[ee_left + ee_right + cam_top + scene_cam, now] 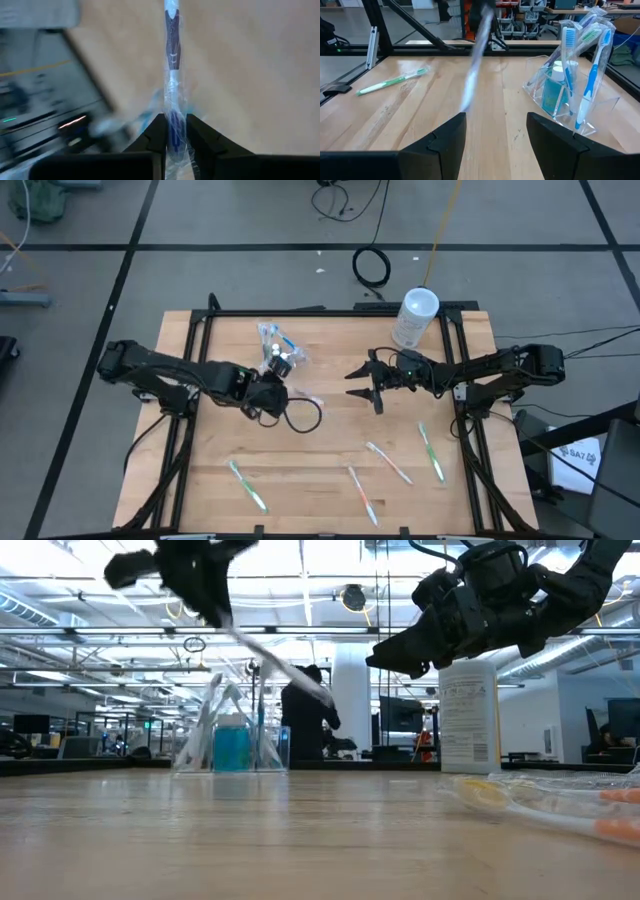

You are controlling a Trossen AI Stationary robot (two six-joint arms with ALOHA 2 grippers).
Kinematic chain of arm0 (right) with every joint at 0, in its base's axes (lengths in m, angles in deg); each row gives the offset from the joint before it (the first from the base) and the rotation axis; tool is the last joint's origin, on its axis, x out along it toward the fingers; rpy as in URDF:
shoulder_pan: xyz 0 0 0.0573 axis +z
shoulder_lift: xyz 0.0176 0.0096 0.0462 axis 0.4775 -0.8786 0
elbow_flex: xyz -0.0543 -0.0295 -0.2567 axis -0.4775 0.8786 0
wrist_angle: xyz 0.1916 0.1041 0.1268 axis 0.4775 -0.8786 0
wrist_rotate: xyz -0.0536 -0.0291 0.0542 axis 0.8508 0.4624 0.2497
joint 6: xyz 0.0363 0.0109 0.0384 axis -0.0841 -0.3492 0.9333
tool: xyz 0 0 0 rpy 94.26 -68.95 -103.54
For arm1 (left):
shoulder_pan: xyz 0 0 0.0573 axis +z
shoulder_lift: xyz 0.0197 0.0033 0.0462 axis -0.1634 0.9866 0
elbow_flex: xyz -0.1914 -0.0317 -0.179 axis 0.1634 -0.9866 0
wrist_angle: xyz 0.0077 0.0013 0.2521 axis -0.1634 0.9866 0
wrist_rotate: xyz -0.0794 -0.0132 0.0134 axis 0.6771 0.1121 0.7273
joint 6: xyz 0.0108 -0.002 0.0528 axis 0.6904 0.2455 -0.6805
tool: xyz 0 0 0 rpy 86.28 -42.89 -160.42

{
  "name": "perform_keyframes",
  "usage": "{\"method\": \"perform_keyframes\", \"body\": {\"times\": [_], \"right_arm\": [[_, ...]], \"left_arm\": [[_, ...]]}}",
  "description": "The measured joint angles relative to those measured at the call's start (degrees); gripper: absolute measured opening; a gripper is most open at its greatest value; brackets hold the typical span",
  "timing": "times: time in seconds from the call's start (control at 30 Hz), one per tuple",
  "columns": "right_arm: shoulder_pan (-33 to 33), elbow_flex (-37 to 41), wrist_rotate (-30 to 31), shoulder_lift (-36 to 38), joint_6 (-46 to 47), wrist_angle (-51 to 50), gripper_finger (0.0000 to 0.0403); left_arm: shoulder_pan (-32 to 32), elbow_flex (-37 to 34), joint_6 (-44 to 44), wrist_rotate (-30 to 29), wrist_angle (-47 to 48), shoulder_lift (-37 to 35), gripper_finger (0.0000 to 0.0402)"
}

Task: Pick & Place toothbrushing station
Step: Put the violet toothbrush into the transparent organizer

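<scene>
My left gripper (173, 134) is shut on a blue-and-white toothbrush (172, 45) in a clear wrapper. It is held above the middle-left of the table (272, 394). In the low view the toothbrush (285, 668) slants down from the gripper, clear of the wood. A clear plastic holder (569, 80) stands on the table behind it, with several toothbrushes and a teal tube inside. My right gripper (496, 135) hovers open at centre right (364, 387), pointing toward the held toothbrush (475, 65). My left gripper pinches a blue stretch of the wrapped toothbrush (173, 120) between its two fingers, near one end. The toothbrush runs on in line with the fingers and sticks out ahead of them. It is lifted clear of the table and slants downward (300, 680).
A tall whitish canister (415, 316) stands at the far right of the table. Several wrapped toothbrushes lie on the near half: green ones (246, 485) (431, 452), an orange one (362, 495) and another (390, 463). A cable loop (306, 416) hangs by the left wrist.
</scene>
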Motion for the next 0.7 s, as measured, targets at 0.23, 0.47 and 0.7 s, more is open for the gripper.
{"method": "perform_keyframes", "body": {"times": [0.23, 0.47, 0.7], "right_arm": [[0.0, 0.0, 0.0, 0.0, -0.02, -0.1, 0.0201], [0.0, 0.0, 0.0, 0.0, -0.02, -0.01, 0.0201], [0.0, 0.0, 0.0, 0.0, -0.02, 0.02, 0.0201]], "left_arm": [[0.76, 9.68, -15.8, -15.12, 11.6, -0.01, 0.0052], [2.59, 12.46, -31.04, -29.49, 12.75, 0.03, 0.0058], [7.77, 12.82, -41.05, -35.05, 11.03, -0.02, 0.0057]]}}
